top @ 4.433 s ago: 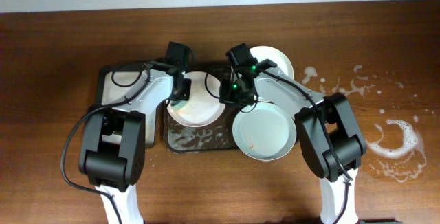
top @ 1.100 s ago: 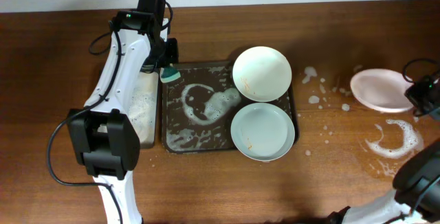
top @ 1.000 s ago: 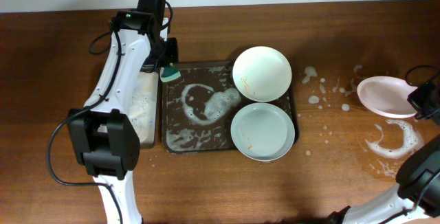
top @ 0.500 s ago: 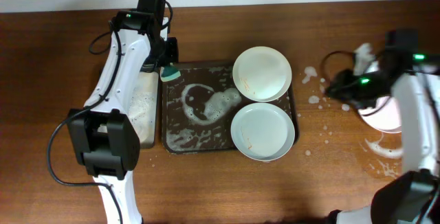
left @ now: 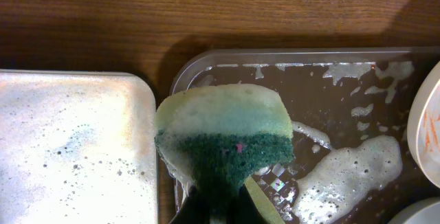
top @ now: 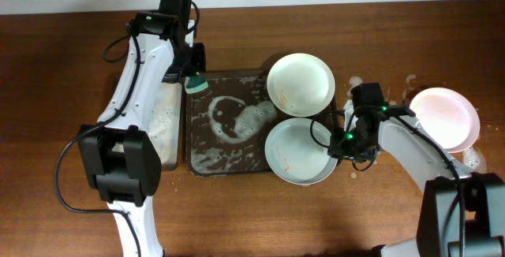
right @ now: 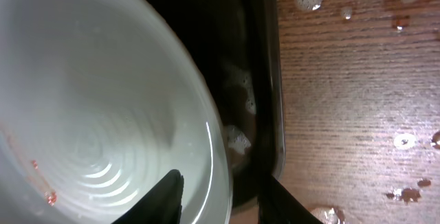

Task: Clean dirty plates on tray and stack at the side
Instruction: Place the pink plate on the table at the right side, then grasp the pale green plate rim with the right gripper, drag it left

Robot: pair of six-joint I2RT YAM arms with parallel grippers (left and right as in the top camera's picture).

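The dark tray (top: 203, 127) holds a white plate (top: 300, 83) at its far right and a pale green plate (top: 296, 153) with orange streaks at its near right. A third plate (top: 444, 119) lies on the table to the right. My left gripper (top: 192, 69) is shut on a green and yellow sponge (top: 196, 84) over the tray's far left corner; the left wrist view shows the sponge (left: 227, 131) above my fingers (left: 220, 205). My right gripper (top: 341, 140) is open, its fingers (right: 223, 196) on either side of the pale green plate's right rim (right: 103, 114).
A smaller tray (top: 167, 123) covered in foam lies left of the dark tray and also shows in the left wrist view (left: 69, 148). Foam (top: 237, 119) streaks the dark tray's floor. Water and foam spots (top: 357, 85) dot the table right of the tray.
My right arm has left the third plate on the table at the right and swung left to the pale green plate's rim. The left arm and sponge have moved up.
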